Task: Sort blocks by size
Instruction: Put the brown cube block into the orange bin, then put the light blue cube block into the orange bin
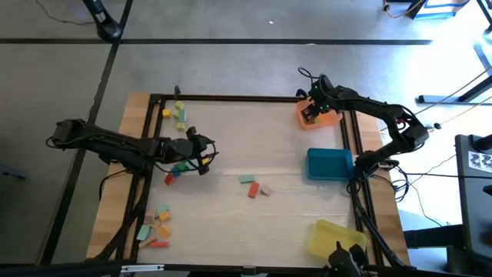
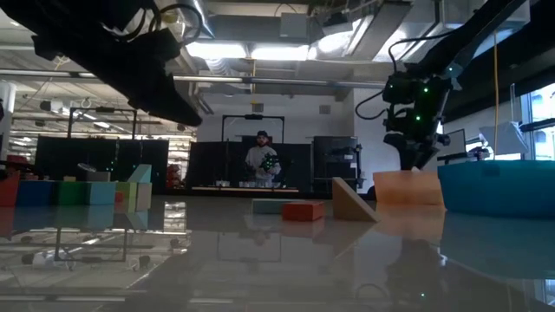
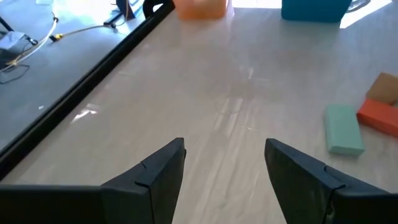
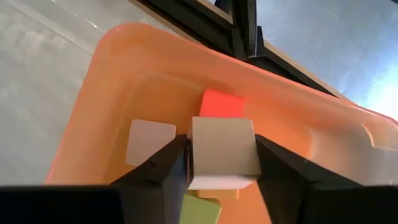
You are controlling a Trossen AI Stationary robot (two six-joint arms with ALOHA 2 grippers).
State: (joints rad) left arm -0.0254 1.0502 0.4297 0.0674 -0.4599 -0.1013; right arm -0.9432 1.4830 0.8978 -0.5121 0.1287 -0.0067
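Observation:
My right gripper (image 4: 221,168) hangs over the orange tray (image 1: 329,120) at the table's far right, shut on a tan cube (image 4: 222,149). In the tray lie a red block (image 4: 219,103), a pale tan block (image 4: 149,140) and a yellow-green block (image 4: 200,213). My left gripper (image 3: 225,180) stands open above bare table at the left, nothing between its fingers. A teal block (image 1: 247,178), a red block (image 1: 253,192) and a tan block (image 1: 266,189) lie mid-table. More blocks lie in clusters at the far left (image 1: 179,114), under the left gripper (image 1: 180,168) and at the near left (image 1: 157,229). My right gripper has the tan cube's two opposite side faces (image 4: 198,155) between its two fingers, which slant steeply down from above. The cube sits upright inside the tray's rim, above the other blocks. Whether its underside rests on them cannot be told.
A blue tray (image 1: 329,163) stands near the right edge, a yellow tray (image 1: 337,237) at the near right corner. A black frame (image 1: 231,98) runs around the tabletop. Free room lies between the mid-table blocks and the trays. A person (image 2: 263,162) stands far behind the table.

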